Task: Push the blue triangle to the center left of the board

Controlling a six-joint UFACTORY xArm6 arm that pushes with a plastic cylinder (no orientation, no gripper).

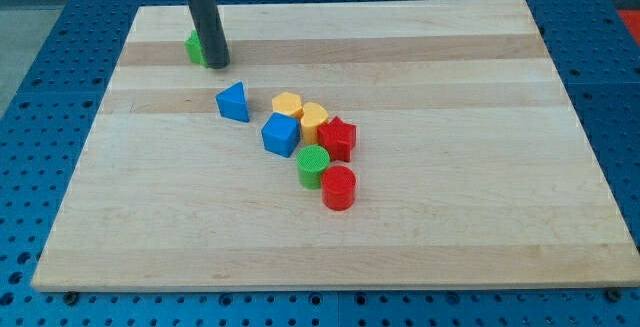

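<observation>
1. Nearest the camera, toward the view's bottom, stands a red cylinder (pixel 339 187), with a green cylinder (pixel 313 166) touching it just above and to the left.
2. Above those sit a red star-shaped block (pixel 338 138), a blue cube (pixel 281 134) and two yellow blocks (pixel 288 104) (pixel 314 118), their shapes hard to make out. All six are packed in one cluster near the middle of the wooden board (pixel 480 217).
3. The blue triangle (pixel 233 102) rests just left of that cluster, a small gap apart from it, slightly above the board's middle.
4. I have no claw, only a dark rod, so nothing opens, closes or is held. My tip (pixel 217 65) rests on the board near the view's top left, a small gap apart from the blue triangle, above and a little to its left.
5. A green block (pixel 194 48) sits right beside my tip, partly hidden behind the rod; its shape is unclear.
6. In my judgement the task is barely begun: the triangle is well short of the centre left, and my tip would need to get round to its right side to push it leftward.
</observation>
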